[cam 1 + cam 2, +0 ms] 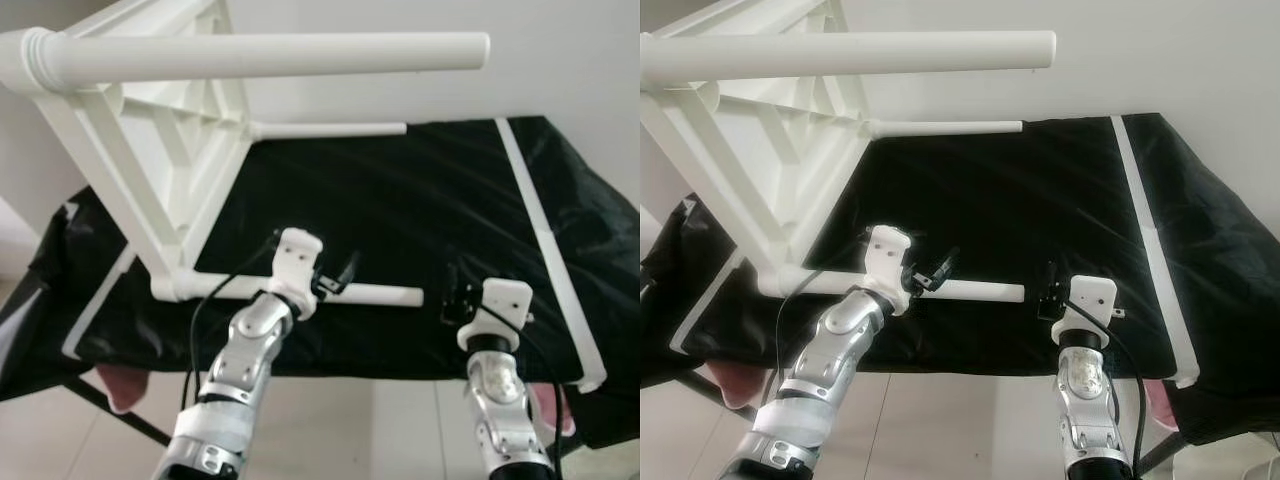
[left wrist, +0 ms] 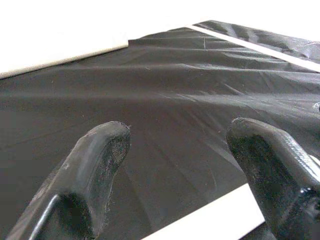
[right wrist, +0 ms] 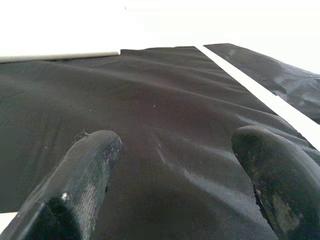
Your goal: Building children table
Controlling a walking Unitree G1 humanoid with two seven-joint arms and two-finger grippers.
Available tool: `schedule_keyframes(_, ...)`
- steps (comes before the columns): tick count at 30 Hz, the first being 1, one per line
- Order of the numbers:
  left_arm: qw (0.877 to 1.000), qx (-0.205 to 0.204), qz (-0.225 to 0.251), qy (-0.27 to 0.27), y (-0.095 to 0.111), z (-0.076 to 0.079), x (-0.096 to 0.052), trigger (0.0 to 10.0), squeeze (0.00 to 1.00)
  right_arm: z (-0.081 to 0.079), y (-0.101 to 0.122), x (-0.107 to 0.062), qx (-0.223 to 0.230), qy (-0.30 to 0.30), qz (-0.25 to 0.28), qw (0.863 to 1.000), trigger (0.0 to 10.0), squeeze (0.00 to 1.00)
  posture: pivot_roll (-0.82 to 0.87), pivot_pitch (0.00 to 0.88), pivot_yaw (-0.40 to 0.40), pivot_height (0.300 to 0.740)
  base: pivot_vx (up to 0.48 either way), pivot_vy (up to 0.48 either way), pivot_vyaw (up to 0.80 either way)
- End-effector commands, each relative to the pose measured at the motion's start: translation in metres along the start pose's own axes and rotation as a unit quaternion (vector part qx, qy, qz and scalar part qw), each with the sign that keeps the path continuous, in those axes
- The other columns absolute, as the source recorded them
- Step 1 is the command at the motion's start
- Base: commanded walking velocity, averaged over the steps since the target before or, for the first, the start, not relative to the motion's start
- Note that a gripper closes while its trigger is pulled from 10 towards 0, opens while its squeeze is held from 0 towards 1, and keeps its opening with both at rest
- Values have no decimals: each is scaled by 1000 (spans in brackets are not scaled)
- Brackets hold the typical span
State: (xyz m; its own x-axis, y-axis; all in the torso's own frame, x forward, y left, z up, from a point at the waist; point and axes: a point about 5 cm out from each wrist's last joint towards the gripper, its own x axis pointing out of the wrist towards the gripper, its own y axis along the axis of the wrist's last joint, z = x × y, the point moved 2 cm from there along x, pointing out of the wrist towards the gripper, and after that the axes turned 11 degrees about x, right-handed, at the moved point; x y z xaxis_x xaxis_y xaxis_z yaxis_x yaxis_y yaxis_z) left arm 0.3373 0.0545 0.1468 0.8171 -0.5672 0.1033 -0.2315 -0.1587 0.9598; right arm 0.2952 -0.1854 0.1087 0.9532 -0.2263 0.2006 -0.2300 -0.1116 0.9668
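Your white table [image 1: 150,150] lies on its side at upper left of the left eye view, resting on a black sheet [image 1: 400,220]. Three legs show. The top leg [image 1: 270,55] runs across the upper part of the frame. The far leg [image 1: 330,129] sits just below it, against the wall [image 1: 560,50]. The near leg [image 1: 375,294] lies flat on the sheet, low centre.

Left gripper [image 1: 335,278] is at lower centre-left, right at the near leg; can't tell if it touches. In the left wrist view its fingers [image 2: 95,175] are spread, nothing between them, with a white bar passing under the gap.

Right gripper [image 1: 458,300] is at lower centre-right, over the sheet's near edge, apart from the leg's free end. In the right wrist view its fingers [image 3: 85,175] are spread too, only sheet between them.

A white stripe [image 1: 550,250] runs down the sheet on the right side of the frame. Pale tile floor [image 1: 400,430] along the bottom.
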Motion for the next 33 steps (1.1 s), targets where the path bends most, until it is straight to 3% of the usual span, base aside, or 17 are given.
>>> schedule_keyframes(1, 1000, -4, -11, 1, -8, -2, -4, 10000, 0, -1, 2, -1, -5, 4, 1, 1000, 10000, 0, -77, 0, 72, 740, 0, 0, 0)
schedule_keyframes(7, 1000, -20, -5, -3, -9, 1, -1, 10000, 0, 8, 15, -2, -18, -12, 20, 1000, 10000, 0, -130, 0, 84, 740, 0, 0, 0)
schedule_keyframes(15, 1000, -26, -2, -17, -8, 9, 6, 10000, 0, 25, 17, -6, -31, -37, 19, 999, 10000, 0, -160, 0, 76, 740, 0, 0, 0)
schedule_keyframes(24, 1000, -18, 4, -8, -5, 6, 9, 10000, 0, 22, 12, -5, -27, -28, 3, 999, 10000, 0, -93, 0, 23, 740, 0, 0, 0)
schedule_keyframes(26, 1000, -3, 13, -8, -1, 6, 12, 10000, 0, 21, 9, -2, -26, -22, -7, 999, 10000, 0, -39, 0, -15, 740, 0, 0, 0)
schedule_keyframes(33, 1000, 0, 17, 1, 1, 1, 9, 10000, 0, 12, 13, 10, -23, -3, -5, 1000, 10000, 0, -17, 0, -31, 740, 0, 0, 0)
